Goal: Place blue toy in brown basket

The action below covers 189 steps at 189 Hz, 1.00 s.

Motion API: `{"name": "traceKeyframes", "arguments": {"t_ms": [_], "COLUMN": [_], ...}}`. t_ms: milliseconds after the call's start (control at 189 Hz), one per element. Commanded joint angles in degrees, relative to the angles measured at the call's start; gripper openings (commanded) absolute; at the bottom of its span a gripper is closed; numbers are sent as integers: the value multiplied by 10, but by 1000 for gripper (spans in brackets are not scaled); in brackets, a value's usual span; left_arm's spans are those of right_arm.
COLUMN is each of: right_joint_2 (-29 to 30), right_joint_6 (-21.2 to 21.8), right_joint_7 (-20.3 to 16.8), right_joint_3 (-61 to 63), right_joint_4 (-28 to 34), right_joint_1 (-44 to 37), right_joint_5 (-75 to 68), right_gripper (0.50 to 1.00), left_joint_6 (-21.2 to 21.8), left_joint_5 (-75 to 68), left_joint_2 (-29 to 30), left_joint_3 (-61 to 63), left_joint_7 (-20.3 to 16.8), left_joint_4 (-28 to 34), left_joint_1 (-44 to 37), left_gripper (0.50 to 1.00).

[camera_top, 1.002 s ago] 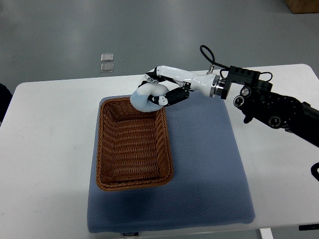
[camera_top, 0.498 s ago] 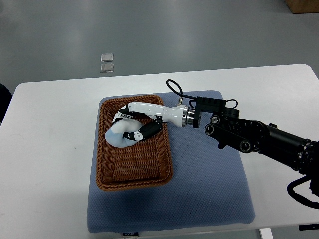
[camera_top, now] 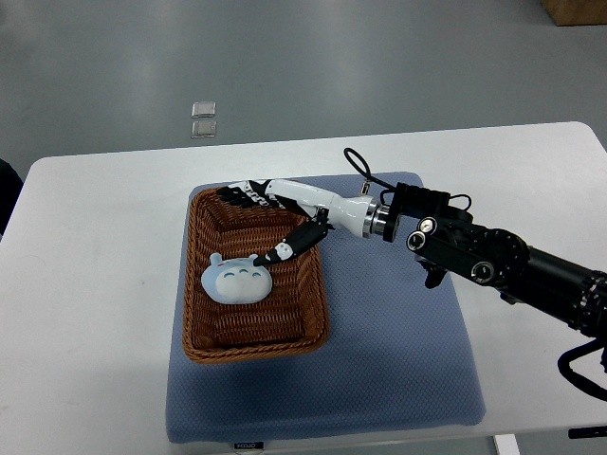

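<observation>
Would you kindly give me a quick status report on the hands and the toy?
Right hand open over the basket, holding nothing. Blue toy lying inside the basket, released. Left hand out of view. Nothing in the way.

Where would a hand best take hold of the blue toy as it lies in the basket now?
Across its rounded body, coming straight down from above. The blue toy lies flat, face up, on the floor of the brown basket, whose walls block any sideways approach. It looks soft, so a pinch across the narrower span should hold.
</observation>
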<state>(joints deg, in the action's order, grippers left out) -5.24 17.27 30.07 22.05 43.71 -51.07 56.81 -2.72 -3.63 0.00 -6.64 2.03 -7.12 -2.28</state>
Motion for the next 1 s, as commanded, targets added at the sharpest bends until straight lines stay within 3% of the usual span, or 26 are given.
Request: {"name": "traceKeyframes", "arguments": {"t_ms": [0, 127, 292, 382, 525, 997], "right_joint_2": [-30, -54, -76, -83, -83, -88], "right_joint_6": [16, 30, 40, 39, 34, 38], "right_joint_7": [-51, -103, -202, -233, -246, -267], "right_joint_3": [4, 27, 39, 38, 40, 41], "right_joint_4": [0, 0, -17, -30, -52, -55], "right_joint_1": [-1, 1, 6, 9, 26, 39], "right_joint_5": [-88, -189, -371, -465, -544, -594], "right_gripper": [901, 901, 903, 911, 911, 913], "left_joint_6": [0, 0, 0, 0, 0, 0], "left_joint_5": [-1, 0, 0, 0, 0, 0], "left_joint_2": [0, 0, 0, 0, 0, 0], "left_joint_3": [0, 0, 0, 0, 0, 0], "left_joint_7": [0, 0, 0, 0, 0, 0], "left_joint_4": [0, 0, 0, 0, 0, 1], "left_joint_1": [0, 0, 0, 0, 0, 0], "left_gripper": [1000, 1000, 1000, 1000, 1000, 1000]}}
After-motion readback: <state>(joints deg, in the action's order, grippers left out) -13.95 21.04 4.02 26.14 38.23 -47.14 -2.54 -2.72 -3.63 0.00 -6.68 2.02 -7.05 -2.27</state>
